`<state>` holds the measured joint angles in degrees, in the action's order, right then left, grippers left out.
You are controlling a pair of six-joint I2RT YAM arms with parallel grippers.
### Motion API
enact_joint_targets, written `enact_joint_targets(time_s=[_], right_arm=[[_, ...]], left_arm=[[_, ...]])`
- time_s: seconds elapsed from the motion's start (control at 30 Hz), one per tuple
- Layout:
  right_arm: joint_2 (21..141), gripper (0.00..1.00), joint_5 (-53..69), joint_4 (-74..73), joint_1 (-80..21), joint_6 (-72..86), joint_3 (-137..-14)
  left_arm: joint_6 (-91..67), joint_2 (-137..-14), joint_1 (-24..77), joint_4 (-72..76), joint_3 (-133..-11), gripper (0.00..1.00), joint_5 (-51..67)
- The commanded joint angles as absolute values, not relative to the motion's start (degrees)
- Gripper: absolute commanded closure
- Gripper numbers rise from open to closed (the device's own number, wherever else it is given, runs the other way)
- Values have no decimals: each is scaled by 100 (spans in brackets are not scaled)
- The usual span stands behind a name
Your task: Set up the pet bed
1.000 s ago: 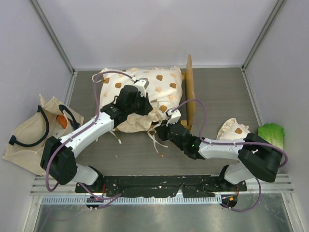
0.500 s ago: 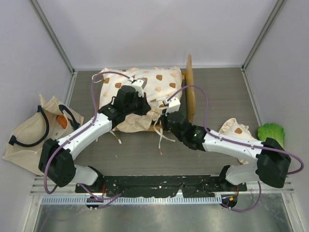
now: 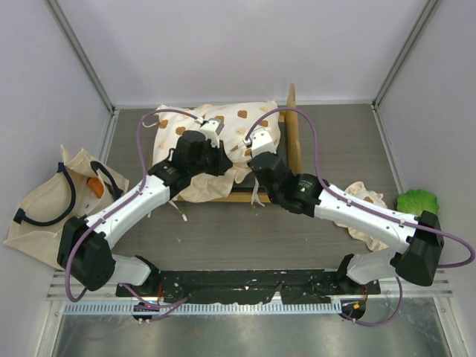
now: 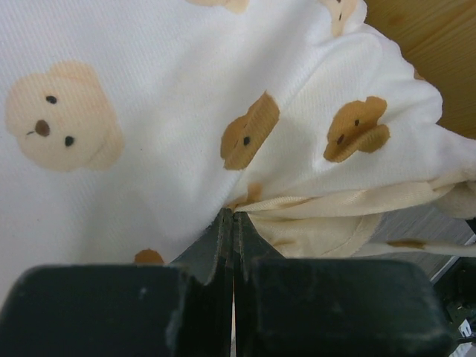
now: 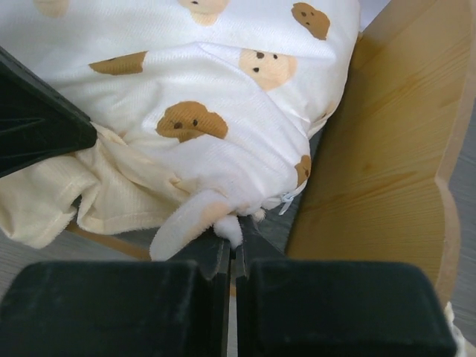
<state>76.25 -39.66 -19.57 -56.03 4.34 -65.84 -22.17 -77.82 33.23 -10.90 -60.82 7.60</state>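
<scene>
Bear-print cushion [image 5: 223, 74] corner tight in right gripper [image 5: 232, 239], beside headboard [image 5: 387, 163]

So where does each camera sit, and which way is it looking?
Top external: above and behind the arms, looking down on the table and cushion; left arm and right arm show.
Left wrist: on the left arm, facing the cushion close up; its shut jaws pinch the fabric.
Right wrist: on the right arm, facing cushion and headboard; its shut jaws pinch fabric.
Shared: all three see the cushion.

right claw [image 5: 232, 236] moved up to cushion [image 5: 245, 156], closed (on its corner)
</scene>
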Motion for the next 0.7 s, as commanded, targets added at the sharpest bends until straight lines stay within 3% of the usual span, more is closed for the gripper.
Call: enact_joint_targets(time_s=[0.0, 0.47, 0.67], right_arm=[[7611, 99, -4614, -2022, -5590, -69, -7154], [7524, 99, -5187, -336, -5590, -1159, -7049], [7646, 99, -5248, -395, -5590, -1073, -7102]], left_arm=[[-2206, -7681, 3217, -949, -6056, 100, 764], [-2188, -7717, 3217, -932, -6108, 100, 958], [-2188, -7708, 3217, -932, -6100, 100, 967]])
